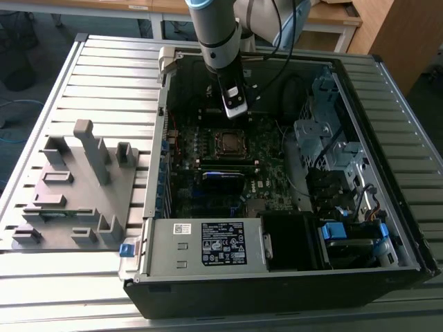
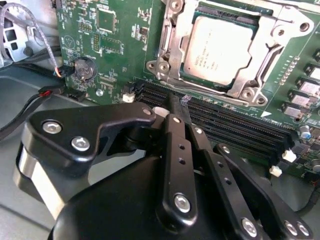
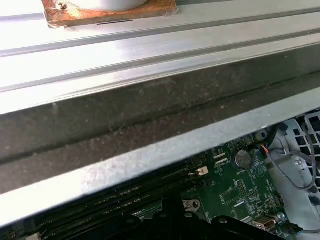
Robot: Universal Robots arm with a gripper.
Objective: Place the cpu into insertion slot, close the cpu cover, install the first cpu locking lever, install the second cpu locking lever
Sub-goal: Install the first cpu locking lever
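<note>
Black gripper (image 2: 176, 107) linkages fill the foreground of the second wrist view, fingers pressed together and pinching nothing, their tips over the long black memory slots (image 2: 220, 127). Just beyond those slots on the green motherboard (image 2: 115, 45), the cpu (image 2: 218, 48) lies in the insertion slot (image 2: 252, 12), with the silvery cpu cover (image 2: 255, 65) framing it. In the exterior view the gripper (image 1: 234, 111) hangs inside the open computer case (image 1: 360, 228), near the cpu (image 1: 228, 142).

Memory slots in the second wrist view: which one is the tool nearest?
The tool is nearest the long black memory slot closest to the cpu cover; its tip overlaps that slot's end.
</note>
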